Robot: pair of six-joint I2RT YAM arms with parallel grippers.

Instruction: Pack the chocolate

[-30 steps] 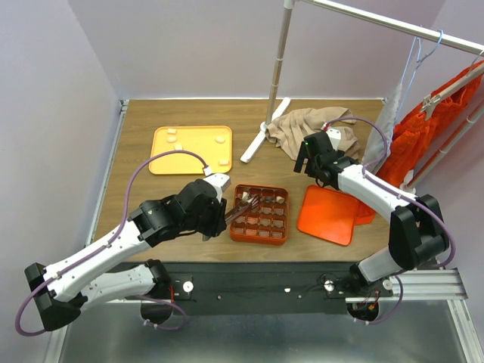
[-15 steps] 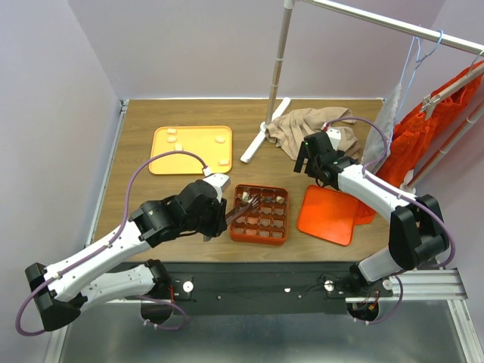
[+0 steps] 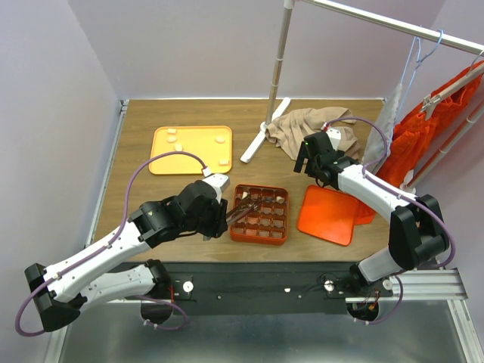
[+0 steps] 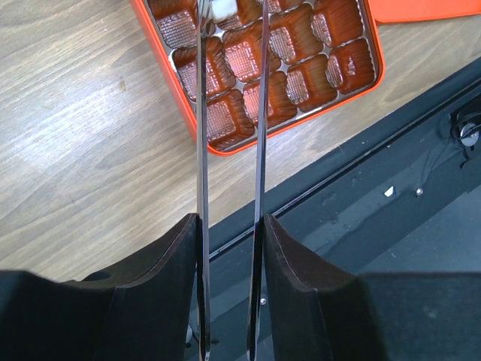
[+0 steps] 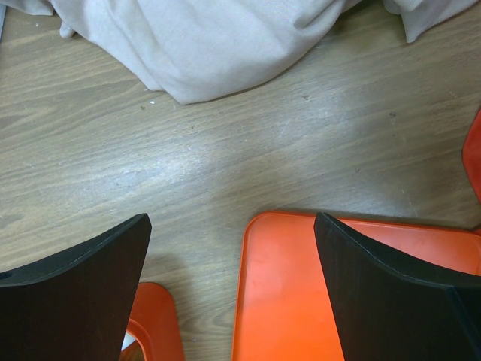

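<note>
Hidden or unclear:
- Cream-white chocolate lump (image 4: 222, 9) between tips of thin metal tweezers (image 4: 199, 150), cut off by top edge of left wrist view.
- Glossy cells of orange gridded plastic box (image 4: 289, 86): cannot tell filled from bare.

Grip:
- Left gripper (image 4: 229, 226) clamped on tweezers.
- Right gripper (image 5: 229, 218) fingers wide apart, holding nothing.

Edges, room:
- Box near table's front edge, black rail (image 4: 361, 210) just beyond.
- Right gripper over bare wooden table (image 5: 301, 150), between beige crumpled cloth (image 5: 225, 37) and flat orange tray (image 5: 301, 286).
- More cream lumps (image 3: 172, 136) on yellow-orange tray (image 3: 189, 155), far left.
</note>
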